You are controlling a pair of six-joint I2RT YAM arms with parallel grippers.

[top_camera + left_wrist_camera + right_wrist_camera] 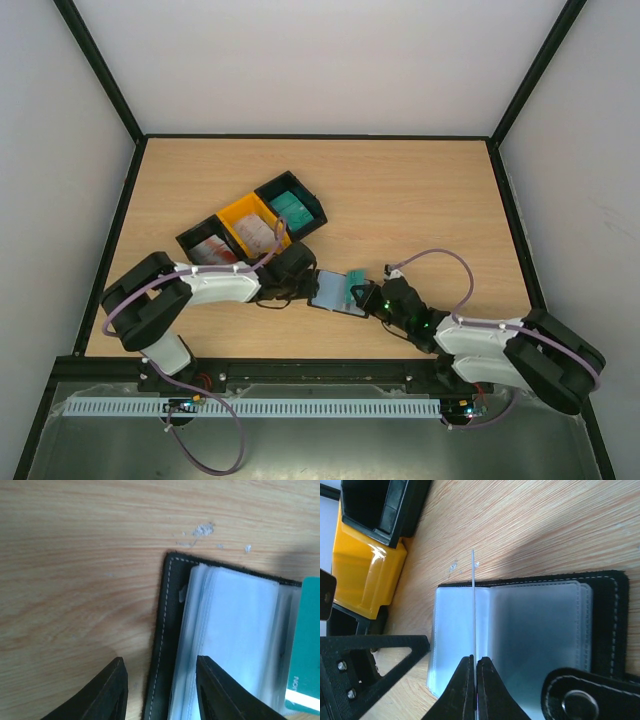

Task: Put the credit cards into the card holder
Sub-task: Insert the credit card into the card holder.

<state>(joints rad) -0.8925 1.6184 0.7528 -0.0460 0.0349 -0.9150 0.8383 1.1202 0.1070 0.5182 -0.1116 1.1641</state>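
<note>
The card holder point(330, 293) lies open on the wooden surface point(420, 200), toward its near edge between the two arms, clear sleeves facing up. A teal credit card point(357, 282) is pinched on edge between the right arm's fingers point(462, 690), over the sleeves; whether it has entered a sleeve cannot be told. The left arm's fingers point(107, 692) are spread, straddling the holder's stitched border, one over bare wood, one over the sleeves. Just behind stands a row of bins: a yellow bin point(243, 207) between two black bins point(313, 215), all holding cards.
</note>
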